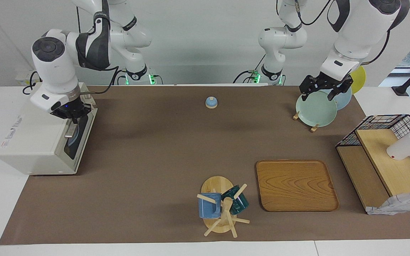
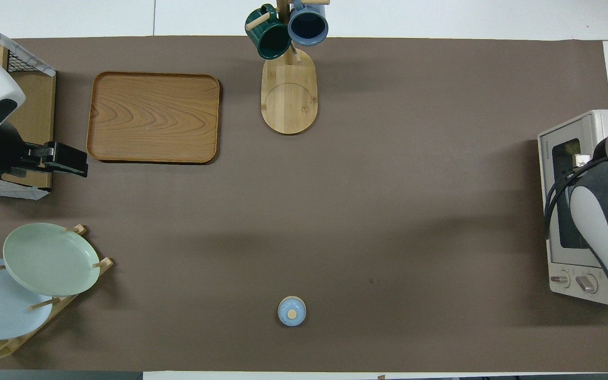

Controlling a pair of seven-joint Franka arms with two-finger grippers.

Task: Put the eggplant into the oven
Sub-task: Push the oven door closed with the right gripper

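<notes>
Your right gripper (image 1: 72,115) sits at the oven (image 1: 41,142) door, fingers unreadable. Eggplant unseen, so its axis can't be told. Your left gripper (image 1: 324,89) hangs spread near the wooden tray.

The right gripper (image 1: 72,114) hangs low at its end of the table, wrist pointing down — the left gripper (image 1: 324,89) waits raised, fingers spread.
</notes>
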